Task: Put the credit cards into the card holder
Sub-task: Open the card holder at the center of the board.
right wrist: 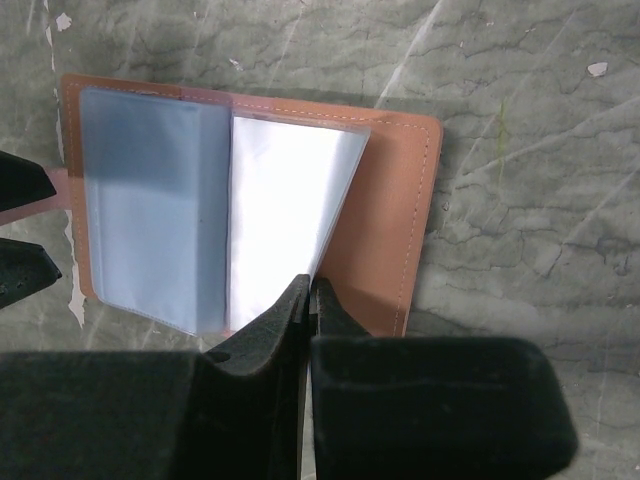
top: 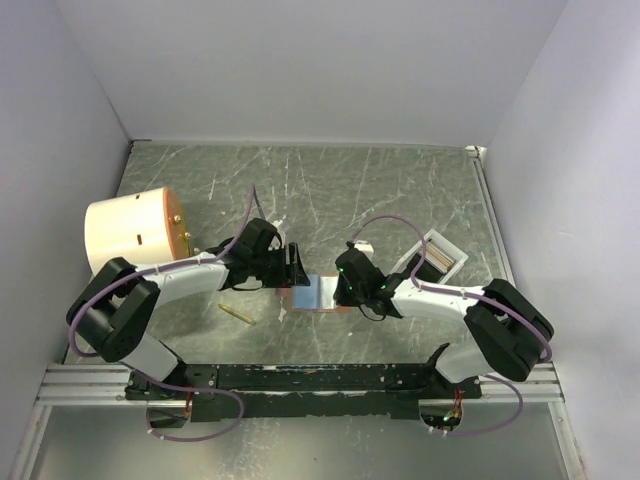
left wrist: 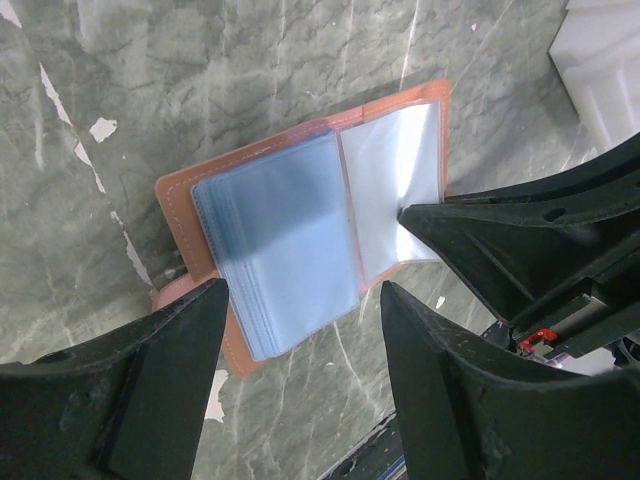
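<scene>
Your right gripper, angled low, is pinched shut on a clear sleeve of the open card holder. Your left gripper hovers above, jaws wide, empty.

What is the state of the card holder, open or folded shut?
Open. The card holder lies spread flat on the table, both tan halves showing, and the right gripper pinches one clear sleeve.

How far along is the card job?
Done: holder lies open on the table. In hand: right gripper is shut on a clear sleeve at its corner; left gripper hangs open over the holder, empty. Left: what look like cards sit in the tray; can't tell whether any sleeve is filled.
</scene>
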